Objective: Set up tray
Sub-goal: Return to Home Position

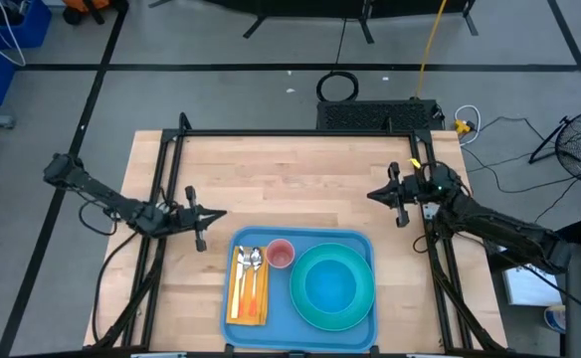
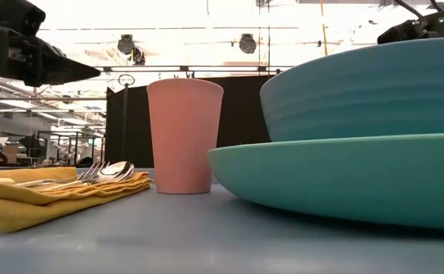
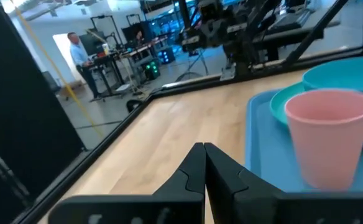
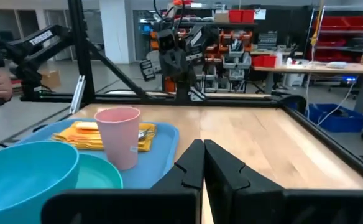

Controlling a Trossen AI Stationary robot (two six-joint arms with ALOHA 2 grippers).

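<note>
The blue tray (image 1: 236, 316) lies at the table's near edge. On it sit a yellow napkin (image 1: 248, 290) with a fork and spoon (image 1: 255, 261) on top, a pink cup (image 1: 280, 255) standing upright, and a turquoise plate (image 1: 315, 310) with a blue bowl (image 1: 330, 284) resting in it. My left gripper (image 1: 217, 213) hovers shut left of the tray's far left corner. My right gripper (image 1: 372, 195) is shut beyond the tray's far right corner. Both touch nothing.
Bare wooden tabletop (image 1: 290, 189) stretches across the far half of the table. A black metal frame (image 1: 271, 133) borders the table. In the left wrist view a person (image 3: 79, 55) stands far off in the room behind.
</note>
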